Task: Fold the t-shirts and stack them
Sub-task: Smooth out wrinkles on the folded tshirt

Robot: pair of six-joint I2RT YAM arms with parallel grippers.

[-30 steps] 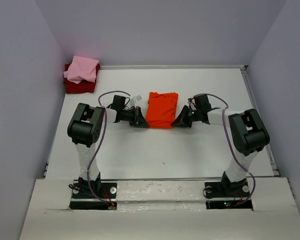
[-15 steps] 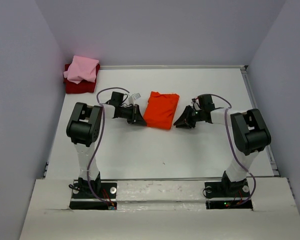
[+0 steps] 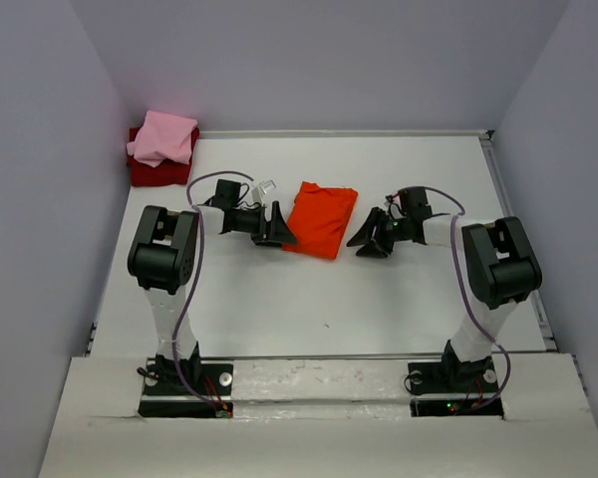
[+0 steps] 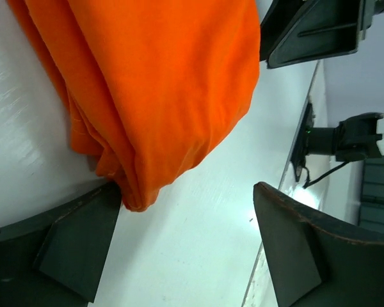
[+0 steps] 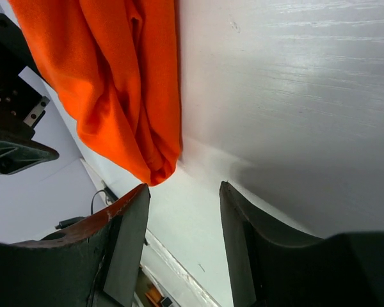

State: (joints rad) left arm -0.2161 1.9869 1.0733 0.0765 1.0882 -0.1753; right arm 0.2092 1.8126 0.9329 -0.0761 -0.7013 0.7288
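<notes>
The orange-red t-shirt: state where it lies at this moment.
In the top view, the orange-red t-shirt lies folded near the middle of the table, between the left gripper on its left and the right gripper on its right.

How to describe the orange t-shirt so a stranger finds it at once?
On the white table, look between the left hand and the right hand. The orange-red t-shirt lies there folded, alone; the pink t-shirt and dark red t-shirt sit stacked in the far left corner.
</notes>
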